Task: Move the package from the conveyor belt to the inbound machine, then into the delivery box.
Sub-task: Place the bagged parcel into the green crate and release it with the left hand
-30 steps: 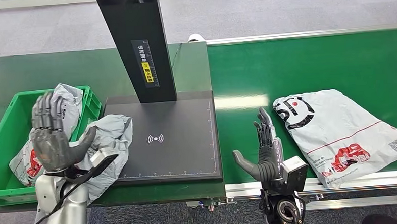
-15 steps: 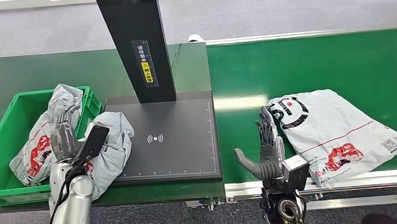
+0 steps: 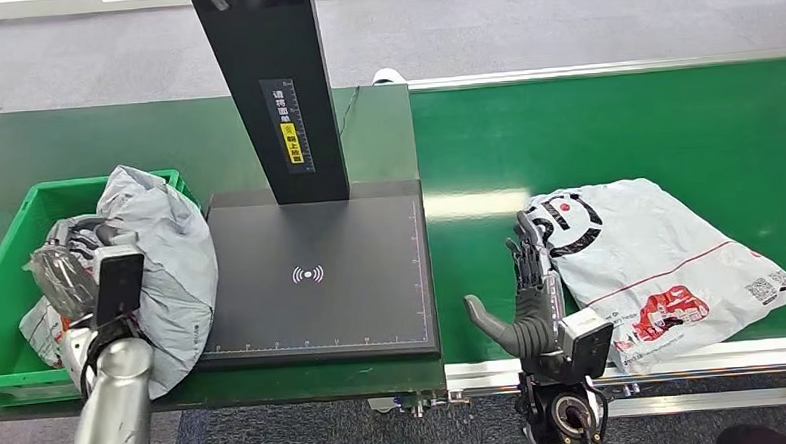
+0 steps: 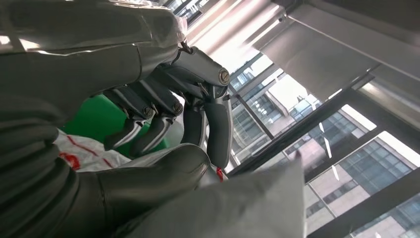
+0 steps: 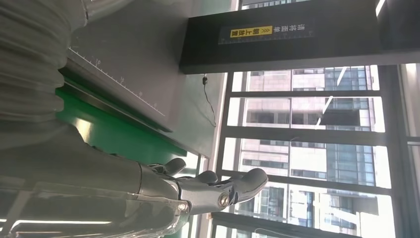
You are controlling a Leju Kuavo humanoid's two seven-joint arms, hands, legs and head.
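Observation:
A crumpled grey package (image 3: 165, 257) bulges over the right rim of the green delivery box (image 3: 10, 249) and the left edge of the black inbound scanner plate (image 3: 321, 275). My left hand (image 3: 66, 276) grips it from the box side, its fingers (image 4: 163, 99) curled into the grey film (image 4: 233, 203). On the green conveyor belt (image 3: 615, 122) lies a white package (image 3: 661, 260) with black and red print. My right hand (image 3: 527, 296) stands open and upright, fingers (image 5: 213, 191) spread, right at that package's left edge.
The scanner's black column (image 3: 273, 87) with a yellow label (image 5: 267, 32) rises behind the plate. A white package with red print (image 3: 44, 332) lies inside the box. The belt's metal front rail (image 3: 696, 364) runs along the near side.
My left hand came down from a raised open pose onto the grey package and closed on it; the package shifted left, off the plate toward the box. The white package slid slightly left toward my right hand.

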